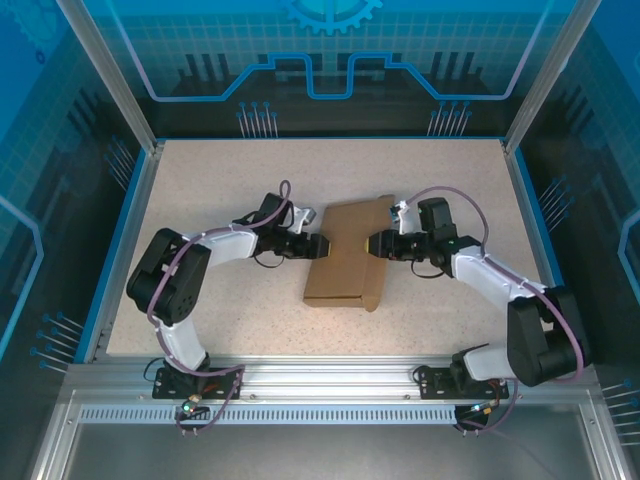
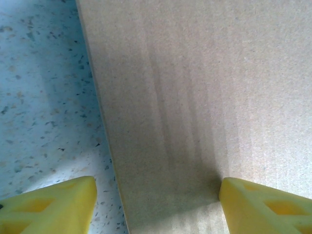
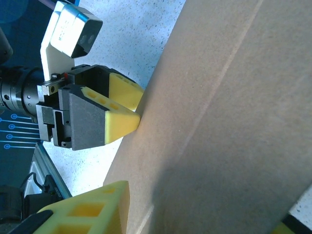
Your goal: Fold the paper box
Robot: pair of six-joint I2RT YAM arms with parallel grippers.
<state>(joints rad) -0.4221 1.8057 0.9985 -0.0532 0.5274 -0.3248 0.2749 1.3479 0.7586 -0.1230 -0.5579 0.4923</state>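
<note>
The paper box (image 1: 345, 270), plain brown cardboard, lies partly folded in the middle of the table. One side of it stands raised on the right. My left gripper (image 1: 322, 246) is at its left edge, open. In the left wrist view the box (image 2: 204, 87) has its edge running between the wide-apart yellow fingertips (image 2: 53, 207). My right gripper (image 1: 369, 243) is at the box's right edge. In the right wrist view the cardboard (image 3: 234, 107) spans the gap of the right gripper (image 3: 202, 212), and the near finger (image 3: 92, 209) lies against its face. The left gripper (image 3: 129, 107) touches the left edge.
The speckled table (image 1: 220, 190) has bare room to the left, right and behind the box. A blue rim (image 1: 130, 230) and see-through walls enclose it. An aluminium rail (image 1: 320, 385) carries both arm bases at the near edge.
</note>
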